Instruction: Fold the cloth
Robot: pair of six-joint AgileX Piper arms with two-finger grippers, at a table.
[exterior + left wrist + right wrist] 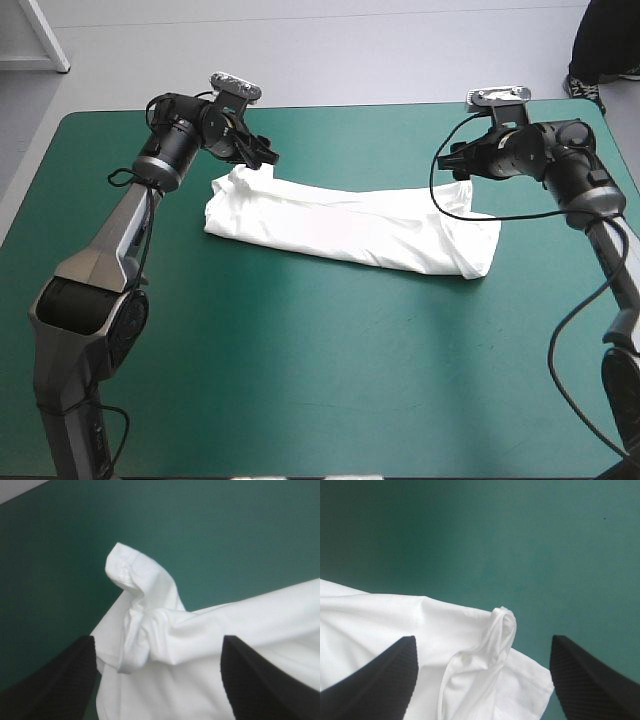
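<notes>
Bare teal-green cover [300, 370] of the desk on every side of the white short-sleeved cloth T-shirt [350, 228]. Over its upper-left corner in the high view, the left claw [262, 155], two broad black fin-shaped fingers, masking that corner's tip. Over the right end, at the frame's upper right, the right claw [452, 162], of the same build, in front of the band's far edge there.

Hard to tell from above whether either claw touches the fabric. Neck opening and sleeves not to be made out among the folds. In the left wrist view, T-shirt [200, 640] cut off under and beside the left claw [157, 640]; a puckered, hemmed corner standing up just ahead of the fingers. In the right wrist view, T-shirt [395, 625] likewise cut off under the right claw [482, 640]; a twisted loop of fabric between the fingers, a hemmed corner beside it.

Folded into one long band, lying flat in the upper middle of the high view. Long axis across the frame, left end a little higher, right end lower, toward centre right.

Both claws spread wide, gripping nothing, black fingers well apart with cloth between them.
</notes>
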